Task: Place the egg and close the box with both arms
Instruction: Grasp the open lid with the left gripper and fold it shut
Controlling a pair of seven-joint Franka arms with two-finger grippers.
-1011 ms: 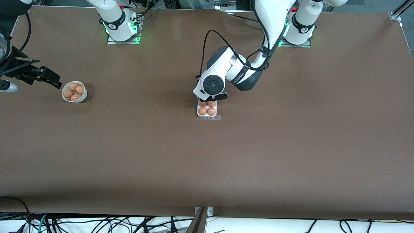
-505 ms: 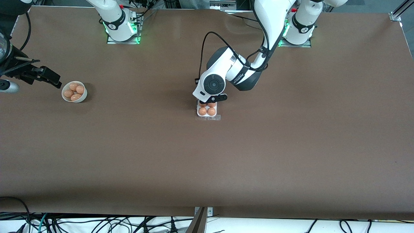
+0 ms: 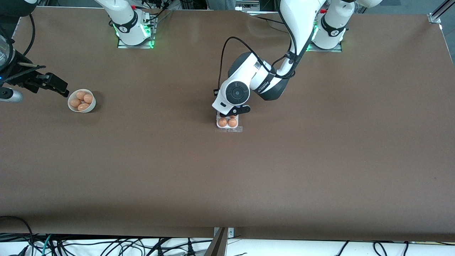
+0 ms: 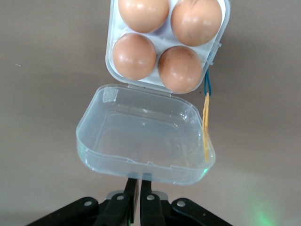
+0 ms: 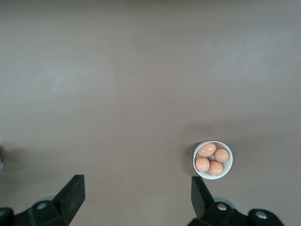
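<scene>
The box stands mid-table, its whitish tray [image 3: 218, 124] [image 4: 111, 44] holding four tan-orange eggs, one per cell [image 4: 134, 55]; I cannot tell which is the task's egg. Two of them show under the hand in the front view [image 3: 227, 122]. The clear lid [image 4: 141, 136] is hinged to the tray and stands partly open. My left gripper [image 3: 234, 111] [image 4: 140, 181] is shut on the lid's free edge, over the tray's farther cells. My right gripper [image 3: 57, 87] [image 5: 137, 190] is open and empty, waiting in the air at the right arm's end of the table.
A round white bowl [image 3: 94, 103] [image 5: 212, 177] with several more eggs [image 5: 207, 149] sits beside the right gripper. A thin yellow and blue string [image 4: 206, 122] lies alongside the box. A clear flap [image 3: 229, 129] lies against the tray's nearer edge.
My left gripper has moved toward the front camera over the box, now covering the two farther eggs. The right arm has not moved.
</scene>
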